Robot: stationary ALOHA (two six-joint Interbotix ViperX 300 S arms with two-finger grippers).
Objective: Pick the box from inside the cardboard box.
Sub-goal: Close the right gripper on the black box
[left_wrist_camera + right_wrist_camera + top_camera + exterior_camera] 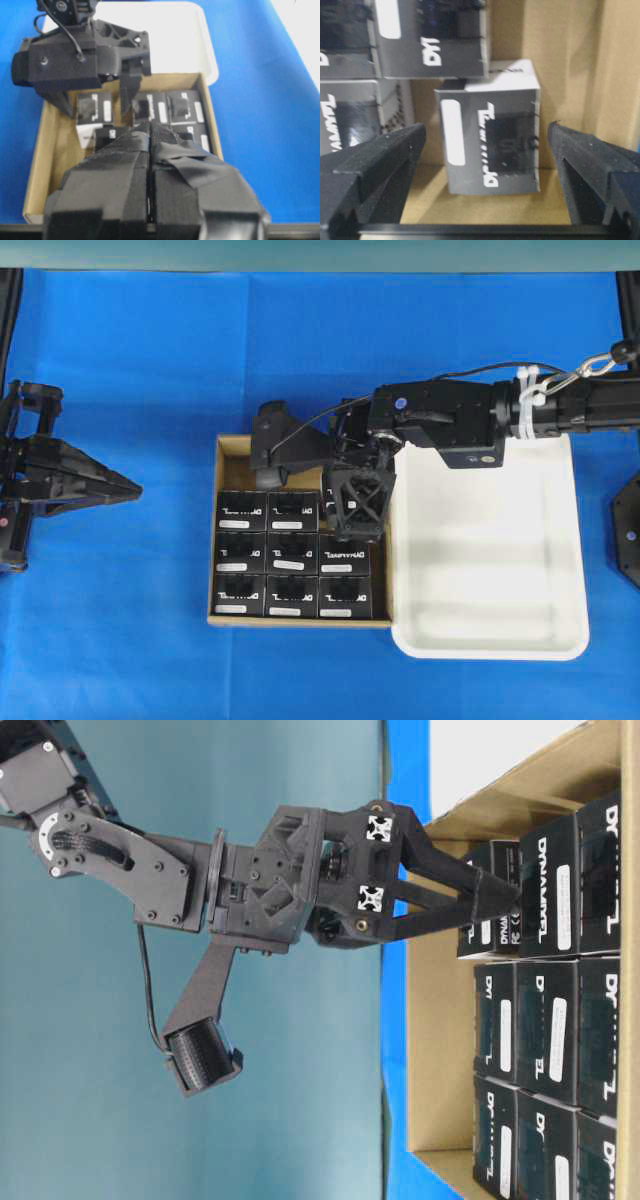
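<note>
The cardboard box (232,462) sits mid-table and holds several small black boxes in rows (292,552). My right gripper (357,508) reaches down into its far right corner. It is open, and its fingers (380,165) stand on either side of one black box (490,145) with white lettering and a white label strip, not touching it. In the table-level view the fingertips (495,895) are below the top of that box (490,942). My left gripper (132,487) rests at the far left, shut and empty, its taped fingers (130,165) pressed together.
A white plastic tray (565,540) lies against the carton's right wall (391,570), under the right arm (450,420). The carton's wall (615,75) stands just beyond the right-hand finger. Blue cloth (150,360) covers the table.
</note>
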